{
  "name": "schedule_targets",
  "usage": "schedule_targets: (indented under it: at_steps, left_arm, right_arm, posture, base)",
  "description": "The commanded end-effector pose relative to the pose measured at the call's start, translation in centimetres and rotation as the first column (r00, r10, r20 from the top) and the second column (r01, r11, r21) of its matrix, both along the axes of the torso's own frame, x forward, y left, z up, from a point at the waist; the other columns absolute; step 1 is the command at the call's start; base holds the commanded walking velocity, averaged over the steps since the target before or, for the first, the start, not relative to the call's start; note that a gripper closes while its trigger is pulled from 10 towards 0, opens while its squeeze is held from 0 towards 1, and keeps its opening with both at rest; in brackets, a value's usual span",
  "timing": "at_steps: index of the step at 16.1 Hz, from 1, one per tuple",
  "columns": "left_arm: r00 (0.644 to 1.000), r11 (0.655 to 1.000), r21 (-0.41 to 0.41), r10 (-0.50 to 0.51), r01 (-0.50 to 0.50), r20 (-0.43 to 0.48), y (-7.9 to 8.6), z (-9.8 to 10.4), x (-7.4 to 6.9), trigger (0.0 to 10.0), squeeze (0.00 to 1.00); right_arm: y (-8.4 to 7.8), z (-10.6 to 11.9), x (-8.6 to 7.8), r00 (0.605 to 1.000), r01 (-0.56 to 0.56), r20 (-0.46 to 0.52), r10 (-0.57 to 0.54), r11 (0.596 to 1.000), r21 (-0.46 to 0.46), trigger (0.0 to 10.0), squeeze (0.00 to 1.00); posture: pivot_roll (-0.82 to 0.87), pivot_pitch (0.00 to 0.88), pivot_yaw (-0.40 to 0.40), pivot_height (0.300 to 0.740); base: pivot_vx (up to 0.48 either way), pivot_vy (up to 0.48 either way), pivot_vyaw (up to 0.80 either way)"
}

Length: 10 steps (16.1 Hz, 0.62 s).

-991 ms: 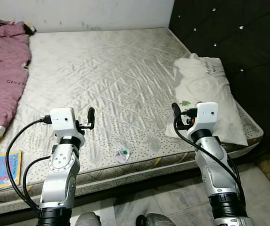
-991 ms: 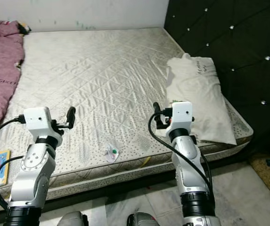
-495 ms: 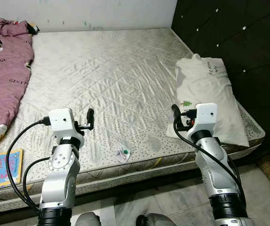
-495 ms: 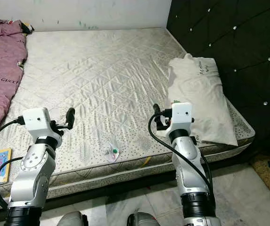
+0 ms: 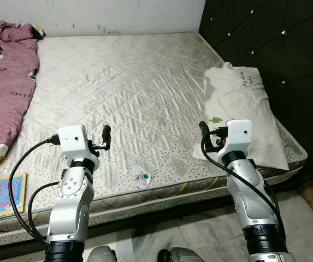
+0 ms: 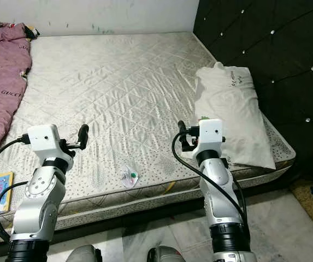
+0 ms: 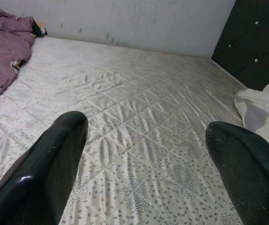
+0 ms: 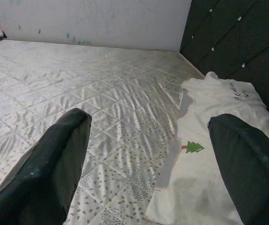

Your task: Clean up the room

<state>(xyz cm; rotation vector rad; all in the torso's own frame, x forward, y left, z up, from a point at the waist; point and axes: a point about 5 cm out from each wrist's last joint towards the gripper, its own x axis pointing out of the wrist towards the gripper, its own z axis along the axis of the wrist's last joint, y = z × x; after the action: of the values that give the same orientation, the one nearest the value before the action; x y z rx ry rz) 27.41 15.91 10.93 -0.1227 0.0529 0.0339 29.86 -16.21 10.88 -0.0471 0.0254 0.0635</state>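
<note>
A small wrapper (image 5: 142,177) lies on the mattress (image 5: 129,93) between the wide-spread left claw (image 5: 105,136) and right claw (image 5: 204,132)

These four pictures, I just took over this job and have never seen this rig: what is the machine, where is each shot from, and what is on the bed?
It is a humanoid robot with two silver arms, standing at the near edge of a bed. The two wide pictures come from its head camera, looking forward and down. The other two look along each wrist's own black fingers.

The left gripper and the right gripper are both raised over the mattress, open and holding nothing.

On the bed lie a white pillow by the dark headboard, a maroon blanket on the far left, a colourful book at the near left edge, and a small crumpled wrapper between the arms.
</note>
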Motion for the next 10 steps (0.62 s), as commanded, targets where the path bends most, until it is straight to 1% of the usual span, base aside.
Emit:
schedule_targets:
  at_steps: [1, 3, 4, 6, 8, 10]
  left_arm:
    - [1.000, 1.000, -0.012, -0.010, 0.010, 0.002, -0.2, 0.3, 0.1, 10.0, 0.00]
    - [1.000, 1.000, -0.008, 0.000, 0.000, 0.010, -0.1, 0.7, 0.4, 10.0, 0.00]
    - [0.999, 1.000, 0.021, 0.018, -0.018, 0.028, 0.4, 1.0, 0.6, 10.0, 0.00]
    - [0.999, 0.999, 0.031, 0.042, -0.042, 0.024, 0.9, 0.9, 0.4, 10.0, 0.00]
    - [0.998, 0.997, 0.043, 0.058, -0.059, 0.025, 1.3, 0.9, 0.1, 10.0, 0.00]
    - [0.998, 0.996, 0.052, 0.068, -0.069, 0.017, 1.6, 0.9, 0.1, 10.0, 0.00]
  right_arm:
    - [-0.2, 0.8, 0.2, 1.000, 0.008, 0.027, -0.008, 1.000, -0.010, 10.0, 0.00]
    - [-0.4, 0.9, 0.0, 0.999, 0.021, 0.031, -0.021, 1.000, 0.006, 10.0, 0.00]
    - [-0.2, 0.8, 0.2, 1.000, 0.005, 0.029, -0.005, 1.000, 0.025, 10.0, 0.00]
    - [0.2, 0.6, 0.2, 1.000, -0.020, 0.022, 0.019, 0.999, 0.039, 10.0, 0.00]
    - [0.8, 0.3, -0.2, 0.999, -0.048, 0.015, 0.047, 0.998, 0.047, 10.0, 0.00]
    - [0.9, 0.0, -0.4, 0.999, -0.049, 0.007, 0.048, 0.997, 0.053, 10.0, 0.00]
  posture:
    - [0.01, 0.016, -0.052, 0.740]
    - [0.03, 0.008, -0.052, 0.740]
    - [0.04, 0.012, -0.058, 0.740]
    - [0.05, 0.019, -0.059, 0.740]
    - [0.05, 0.030, -0.051, 0.722]
    - [0.04, 0.052, -0.033, 0.697]
  base:
    - [0.000, 0.000, 0.00]
    - [0.000, 0.000, 0.00]
    - [0.000, 0.000, 0.00]
    - [0.000, 0.000, 0.00]
    - [0.000, 0.000, 0.00]
    - [0.000, 0.000, 0.00]
